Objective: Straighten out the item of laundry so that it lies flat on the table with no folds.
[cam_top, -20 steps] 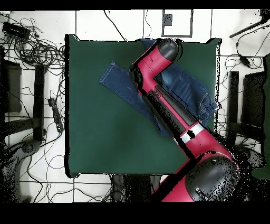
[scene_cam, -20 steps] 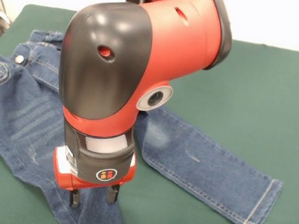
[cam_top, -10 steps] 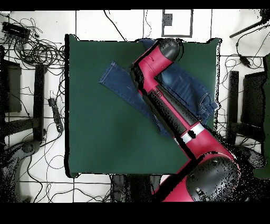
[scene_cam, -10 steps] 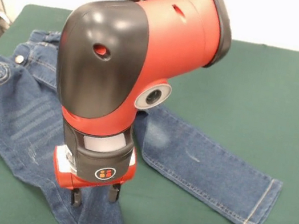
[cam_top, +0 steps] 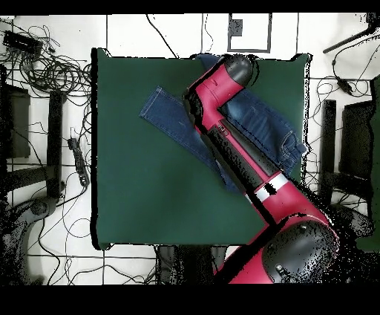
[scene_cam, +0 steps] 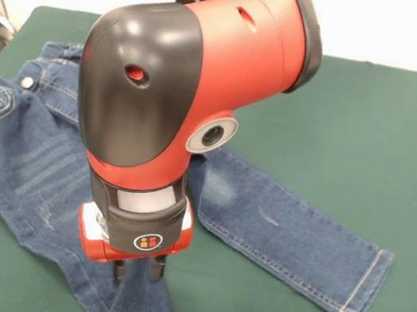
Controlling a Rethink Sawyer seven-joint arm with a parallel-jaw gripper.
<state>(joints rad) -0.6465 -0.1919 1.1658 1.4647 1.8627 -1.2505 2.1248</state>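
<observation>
Now hand fingers closer together, pinching jeans leg

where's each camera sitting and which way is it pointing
Front view: sits across the table, facing the robot; it looks at the jeans; the red and black arm fills the middle, its tool down on the denim, partly open.
Overhead view: hangs above, looking straight down on the table and the floor cables around it; the arm reaches up from the base at the bottom.
Both show the jeans, table and arm, turned half round against each other.
</observation>
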